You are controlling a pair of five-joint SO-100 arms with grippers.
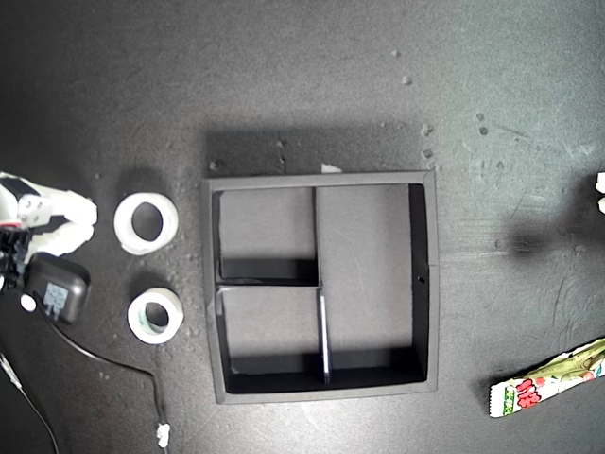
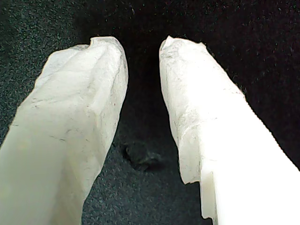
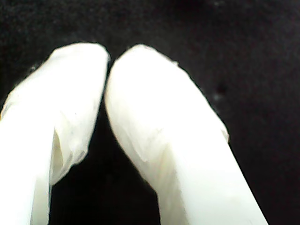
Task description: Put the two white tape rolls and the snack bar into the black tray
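Only the exterior view shows the task's things; the two wrist views show just white jaws over the black mat (image 1: 284,76). In its own wrist view my first gripper (image 2: 140,47) is released, jaws parted with nothing between them, and a small dark lump (image 2: 139,154) lies on the mat below. My second gripper (image 3: 108,61) is clenched, tips touching, grasping nothing. The wrist views do not settle which arm is which.

In the exterior view an arm (image 1: 47,222) reaches in from the exterior view's left edge, and a white sliver (image 1: 600,189) shows at the right edge. Just beside that arm's white fingers lies the larger tape roll (image 1: 146,223), thick and white. The smaller tape roll (image 1: 155,316), with a greenish inner rim, lies near the arm's black box. Beyond both rolls from the arm sits the black tray (image 1: 321,182), square and matte. The snack bar (image 1: 548,378) lies well apart, past the tray's far side – a crinkled wrapper with a green end and red print.

The count is two rolls, one bar and one tray of three compartments – two small, one long; the rolls and the bar rest on the mat outside the tray
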